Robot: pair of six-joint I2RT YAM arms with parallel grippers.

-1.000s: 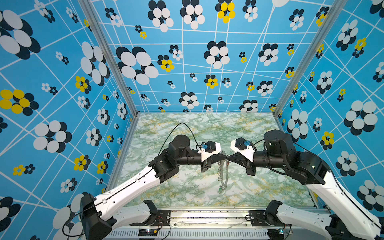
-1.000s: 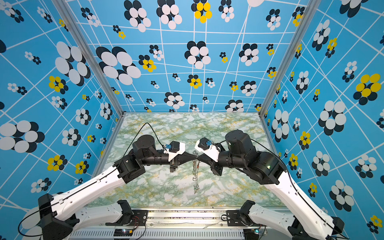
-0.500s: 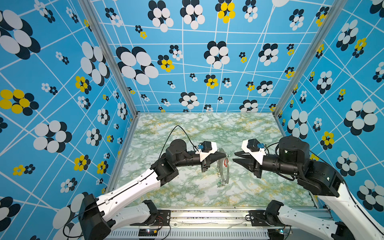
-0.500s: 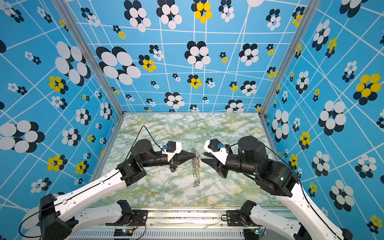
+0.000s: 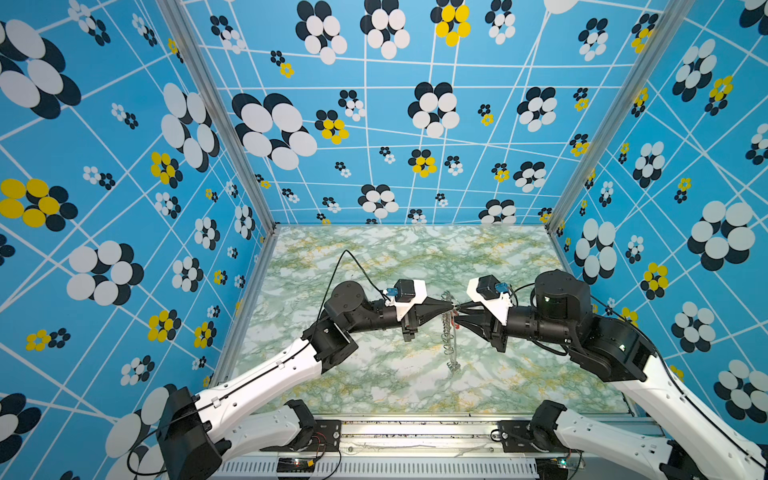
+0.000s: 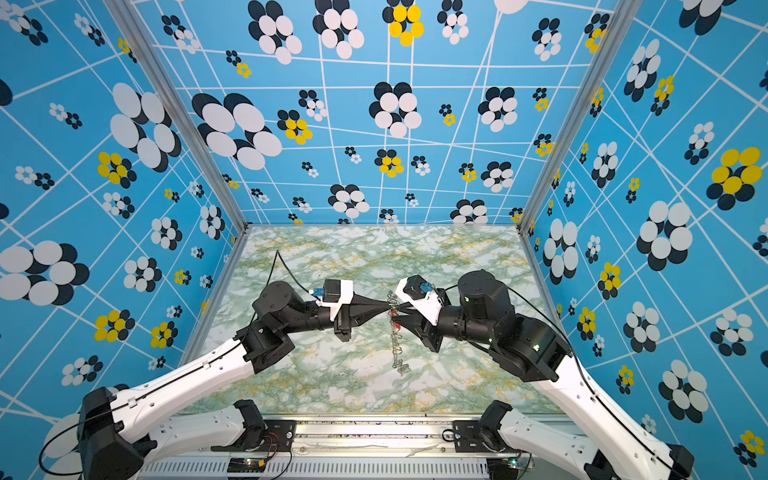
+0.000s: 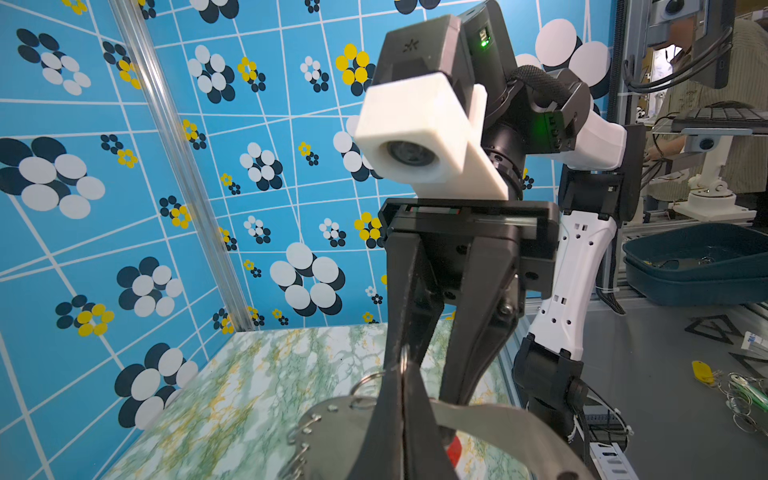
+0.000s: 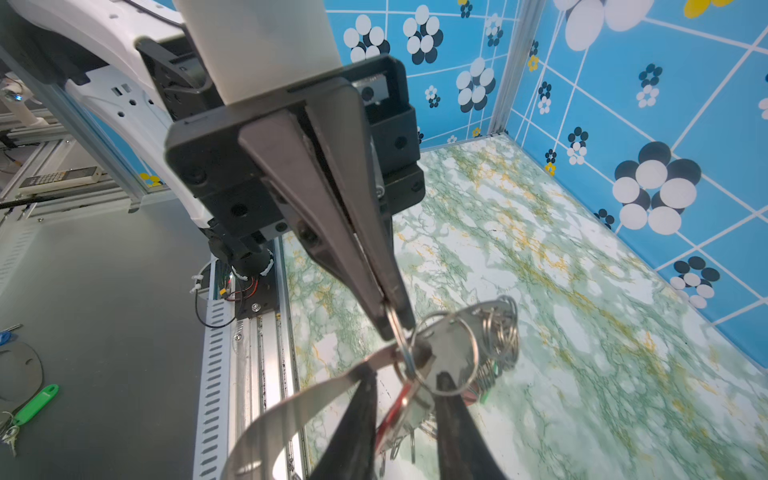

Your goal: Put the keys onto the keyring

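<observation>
Over on the left, the left gripper [image 5: 452, 308] is pointing in level, jaws clenched hard on one small ring [image 8: 395, 328] at the rim of the keyring [image 8: 291, 415]. That pinch is holding the whole grey crescent plate up in the air over the middle of the worktop [image 5: 374, 382]. In both top views the plate is hanging edge-on with its lower end dangling well clear of the marble. Moving across, a red key tag [image 8: 397, 409] and a silver key [image 8: 446, 357] are sitting right by the pinched ring. The right gripper [image 8: 406, 376] is facing the left one nose to nose, jaws slightly parted and straddling that tag, with nothing clearly clamped. The step in hand looks like getting the tag's loop onto a ring. To do that well, the left side should be staying rigid so the ring isn't twisting. The right should be closing on the tag's body, not on the plate edge, and feeding in tiny moves. As for room, the worktop is lying open around the pair and the blue walls [image 5: 685, 291] are standing well apart. The tight spot is between the two sets of fingertips.
</observation>
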